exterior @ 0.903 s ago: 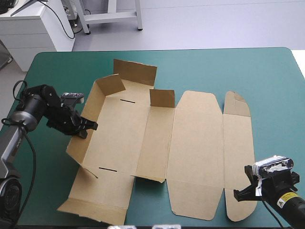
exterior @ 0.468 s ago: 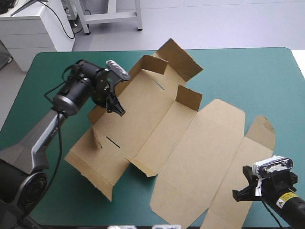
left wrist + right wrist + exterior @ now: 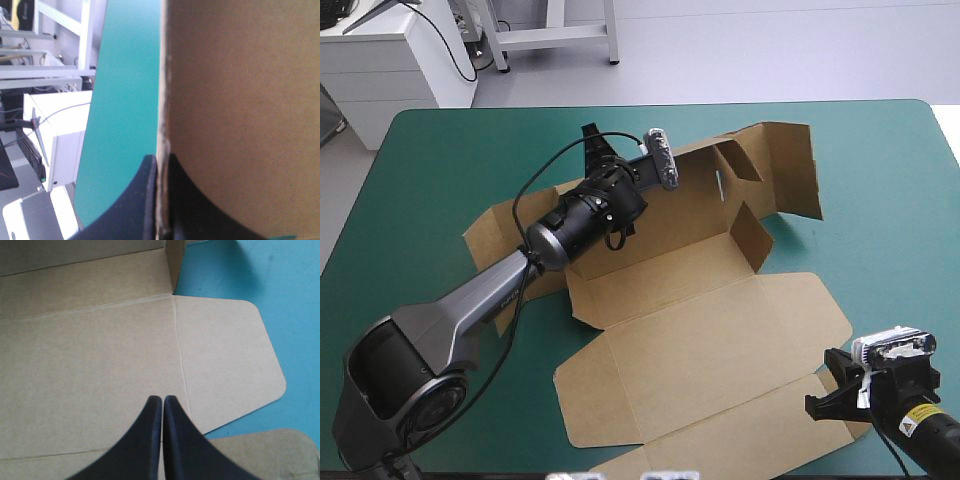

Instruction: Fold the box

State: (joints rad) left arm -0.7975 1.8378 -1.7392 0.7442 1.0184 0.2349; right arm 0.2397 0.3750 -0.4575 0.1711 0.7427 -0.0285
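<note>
The brown box (image 3: 700,330) lies opened out and turned askew on the table, its lid panels flat toward the near edge and short flaps (image 3: 775,165) raised at its far right. My left gripper (image 3: 638,182) reaches over the far side and is shut on the box's raised long wall. In the left wrist view the board's edge (image 3: 240,100) runs between the black fingers (image 3: 145,200). My right gripper (image 3: 825,400) is at the near right corner. In the right wrist view it (image 3: 162,402) is shut and empty, over the flat lid panel (image 3: 90,350) beside a rounded flap (image 3: 230,360).
The teal-green cover (image 3: 890,200) runs from the box to the table's right edge, and more of it (image 3: 420,180) lies left of the box. The box's near flap reaches the table's near edge (image 3: 620,465).
My left gripper has swung from the table's left to the far middle with the box wall in it. The box has turned so its lid points to the near edge. The right gripper has stayed.
</note>
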